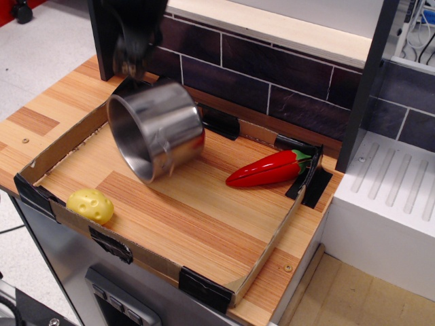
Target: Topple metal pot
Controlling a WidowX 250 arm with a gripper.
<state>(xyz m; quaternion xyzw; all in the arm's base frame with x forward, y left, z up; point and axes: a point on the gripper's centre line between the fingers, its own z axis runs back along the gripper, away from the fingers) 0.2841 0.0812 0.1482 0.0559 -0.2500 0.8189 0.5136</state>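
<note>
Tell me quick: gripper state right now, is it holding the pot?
Gripper: blurred at the top edge above the metal pot, so open or shut cannot be told. The pot lies tipped on its side.

I see the metal pot (pixel 160 136), a shiny steel cylinder, tipped strongly onto its side in the back-left part of the desk. Its open mouth faces left and toward me, and its lower rim seems to touch the wood.
</note>
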